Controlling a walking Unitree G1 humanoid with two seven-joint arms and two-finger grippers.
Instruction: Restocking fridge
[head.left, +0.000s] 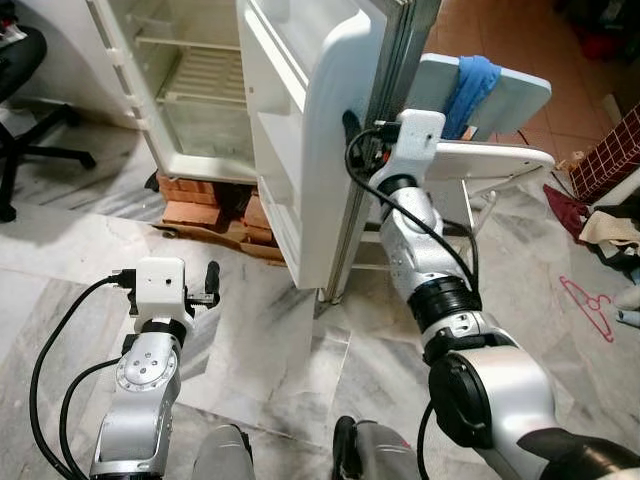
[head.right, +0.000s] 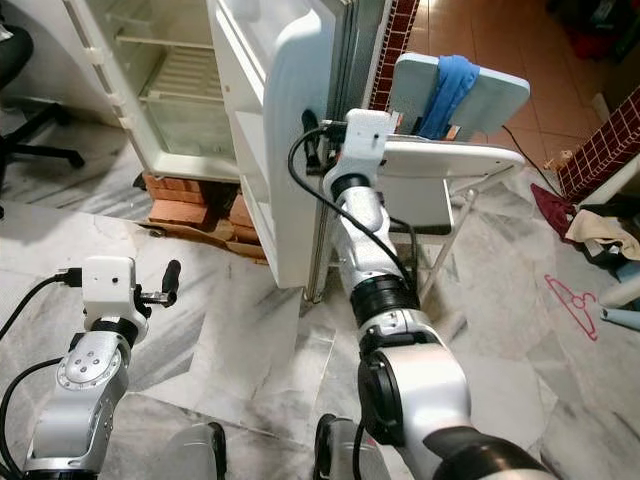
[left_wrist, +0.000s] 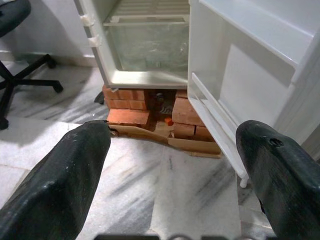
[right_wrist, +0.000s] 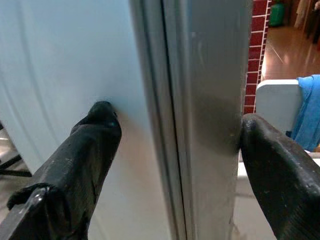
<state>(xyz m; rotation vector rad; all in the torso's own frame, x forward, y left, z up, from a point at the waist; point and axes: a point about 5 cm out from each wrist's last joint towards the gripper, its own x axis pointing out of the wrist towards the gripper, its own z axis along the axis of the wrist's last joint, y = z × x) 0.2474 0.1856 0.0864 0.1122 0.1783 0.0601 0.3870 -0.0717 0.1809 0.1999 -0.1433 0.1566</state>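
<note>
The fridge (head.left: 190, 90) stands open ahead of the robot, a white cabinet raised on a stack of red bricks (left_wrist: 131, 102) over flattened cardboard. Its interior is pale, with a wire shelf (head.left: 205, 75) above and a clear crisper drawer (left_wrist: 150, 47) at the bottom. The fridge door (head.left: 320, 140) swings out toward the robot, white inside with moulded door shelves and a silver-grey outer skin (its edge shows as a grey strip in the right wrist view).

The right gripper (right_wrist: 175, 135) straddles the door's free edge, spread wide with 1 finger (right_wrist: 95, 135) against the white inner face and the other against the grey outer face. The left gripper (left_wrist: 172, 165) hovers low over the marble floor (head.left: 290, 350), its 2 fingers (left_wrist: 75, 170) spread apart and holding nothing, pointed at the brick base.

Behind the door stands a white plastic chair (head.left: 500, 155) with a blue cloth (head.left: 470, 85) draped over its back. A black office chair (head.left: 25, 90) sits at far left. A pink hanger (head.left: 590, 305) lies on the floor at right, near a heap of clothes (head.left: 610, 235).
</note>
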